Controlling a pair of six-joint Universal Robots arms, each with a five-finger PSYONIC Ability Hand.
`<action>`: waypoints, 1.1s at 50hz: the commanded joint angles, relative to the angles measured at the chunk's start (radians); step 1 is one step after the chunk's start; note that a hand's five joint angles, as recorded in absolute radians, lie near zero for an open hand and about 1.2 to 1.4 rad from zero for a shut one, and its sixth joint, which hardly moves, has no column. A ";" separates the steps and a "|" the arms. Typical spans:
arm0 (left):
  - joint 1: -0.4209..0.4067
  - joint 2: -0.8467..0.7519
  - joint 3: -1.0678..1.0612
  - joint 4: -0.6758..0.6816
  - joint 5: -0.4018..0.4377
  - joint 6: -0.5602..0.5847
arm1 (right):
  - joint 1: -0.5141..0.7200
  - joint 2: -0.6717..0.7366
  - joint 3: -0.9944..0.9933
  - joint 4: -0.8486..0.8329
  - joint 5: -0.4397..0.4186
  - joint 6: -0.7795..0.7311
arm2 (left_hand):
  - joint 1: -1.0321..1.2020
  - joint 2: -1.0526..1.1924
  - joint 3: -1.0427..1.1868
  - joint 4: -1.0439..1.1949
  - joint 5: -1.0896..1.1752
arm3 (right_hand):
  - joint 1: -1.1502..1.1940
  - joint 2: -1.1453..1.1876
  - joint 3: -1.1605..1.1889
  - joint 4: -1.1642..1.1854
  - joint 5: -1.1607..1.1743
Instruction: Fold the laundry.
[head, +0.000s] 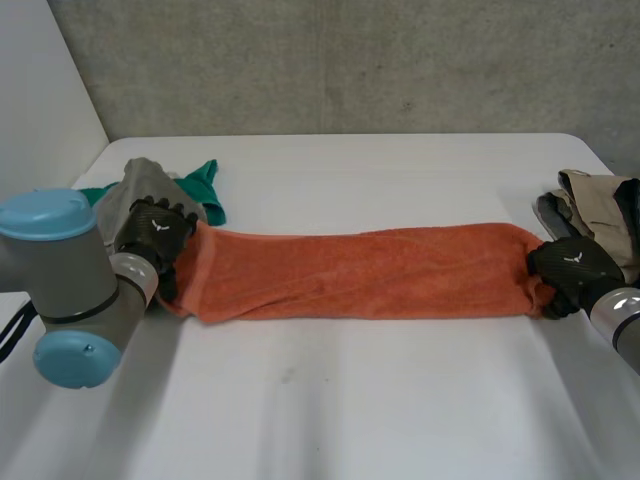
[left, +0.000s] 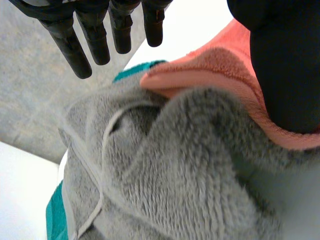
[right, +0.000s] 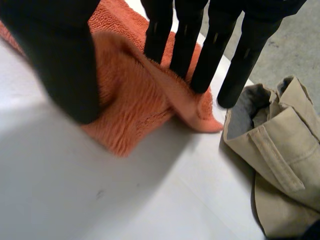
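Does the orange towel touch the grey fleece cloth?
Touching. In the left wrist view, the orange towel lies directly on the grey fleece cloth, with no gap between them.

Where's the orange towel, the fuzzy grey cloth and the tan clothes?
orange towel (head: 370, 270), head view, on its middle.
fuzzy grey cloth (left: 200, 170), left wrist view, on its fluffy top fold.
tan clothes (right: 285, 145), right wrist view, on the flat panel beside the stitched strap.

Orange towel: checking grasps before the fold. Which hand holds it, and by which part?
The right hand pinches the orange towel at its right end. The left hand is at its left end; it does not grip.
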 joint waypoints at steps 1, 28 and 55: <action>-0.017 0.075 -0.027 -0.002 0.020 -0.051 | 0.005 0.011 -0.030 -0.027 0.035 0.023 | -0.011 -0.032 -0.033 -0.029 -0.052 | 0.576 0.579 0.585 0.585 0.592; 0.012 0.261 -0.146 -0.054 0.067 -0.147 | 0.288 -0.185 -0.183 -0.081 0.094 -0.138 | -0.011 -0.032 -0.033 -0.029 -0.052 | 0.576 0.579 0.585 0.585 0.592; -0.121 0.316 -0.080 -0.063 0.060 -0.236 | 0.709 -0.026 -0.314 -0.064 0.150 0.188 | -0.011 -0.032 -0.033 -0.029 -0.052 | -0.645 -0.643 -0.637 -0.637 -0.629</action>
